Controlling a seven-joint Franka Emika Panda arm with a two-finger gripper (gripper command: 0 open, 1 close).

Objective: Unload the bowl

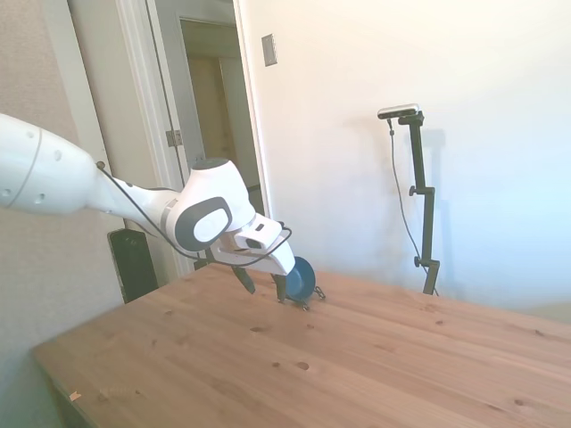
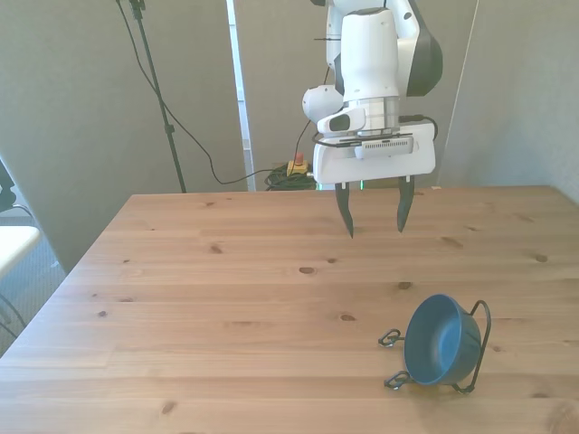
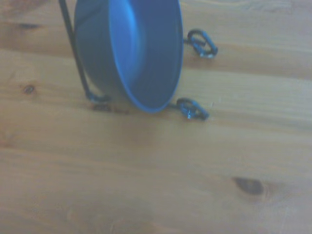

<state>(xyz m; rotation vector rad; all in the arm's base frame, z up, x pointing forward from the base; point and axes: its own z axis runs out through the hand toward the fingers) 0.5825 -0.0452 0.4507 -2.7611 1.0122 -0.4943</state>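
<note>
**Bowl still racked, gripper empty**

The gripper [image 2: 374,211] hangs spread wide, holding nothing, well apart from the bowl [image 2: 441,340], which stands on edge in the rack [image 2: 482,336]. The seating looks loose; pinching the rim carelessly could drag both over.

Side view — arm hides part of the bowl [image 1: 302,278]; wrist view crops its rim.

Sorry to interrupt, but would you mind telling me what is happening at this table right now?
The robot arm is set to take the blue bowl out of its thin wire rack, where it stands on edge on the wooden table. Nothing is held: the end effector hangs open above the table, apart from the bowl.
</note>
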